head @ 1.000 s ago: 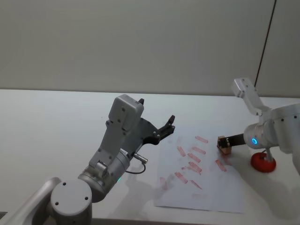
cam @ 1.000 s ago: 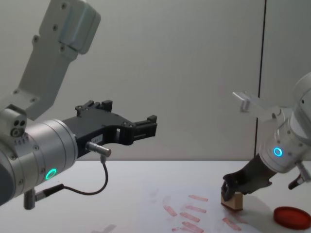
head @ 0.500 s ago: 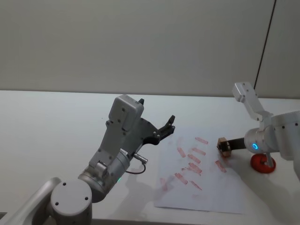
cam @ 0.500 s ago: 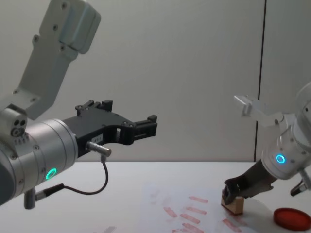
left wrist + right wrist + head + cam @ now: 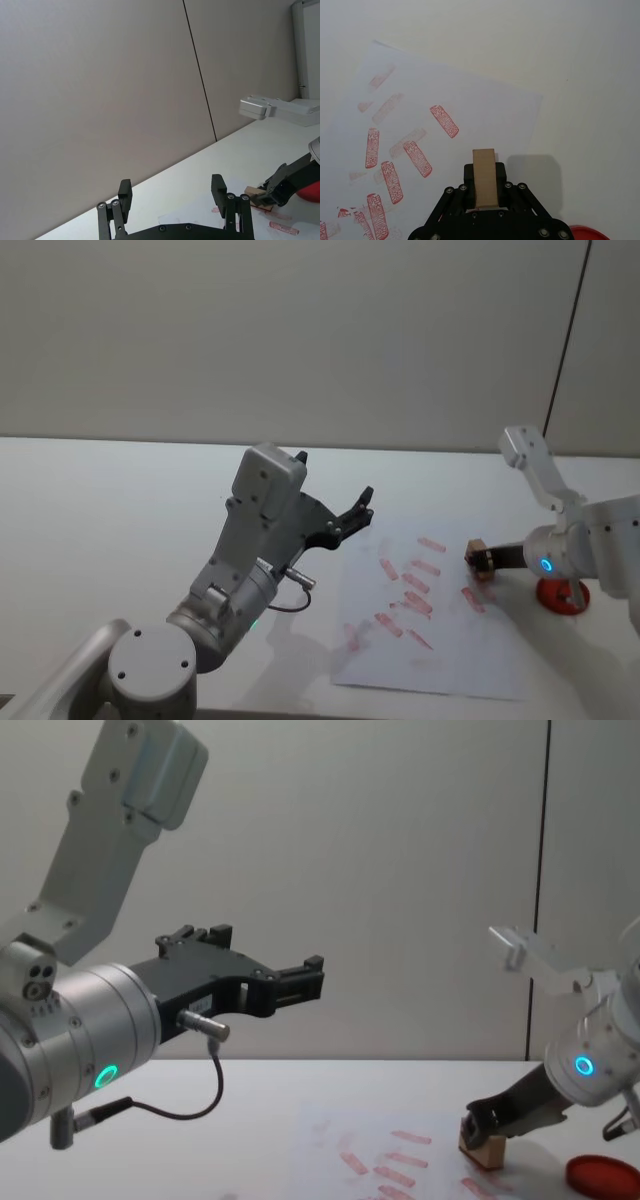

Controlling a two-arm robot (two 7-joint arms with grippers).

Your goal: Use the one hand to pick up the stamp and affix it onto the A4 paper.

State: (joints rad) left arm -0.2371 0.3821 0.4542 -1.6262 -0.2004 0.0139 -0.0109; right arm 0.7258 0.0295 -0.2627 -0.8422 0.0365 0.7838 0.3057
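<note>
The right gripper (image 5: 480,1125) has come lower over the last second, and its forearm lies flatter across the desk (image 5: 120,500). Its jaws pinch the stamp (image 5: 485,177) on its two long sides. The block has gone down with them and has moved a little toward the robot. It is now at the right part of the A4 paper (image 5: 470,650), close to the sheet's right edge, on a bare patch just beside the nearest red prints (image 5: 444,120). Whether its face already touches the sheet, I cannot tell.

I judge that this is the pressing step. The pick-up is done, and what remains is a firm push down and a clean lift. If the block is tilted, the print may come out faint on one side.

The left gripper (image 5: 305,982) hangs raised above the desk, left of the paper, in the same place as before, with jaws spread and empty. The red ink pad (image 5: 560,592) lies on the desk just right of the sheet.

The prints carry characters, but they cannot be read. No brand or label is legible.
</note>
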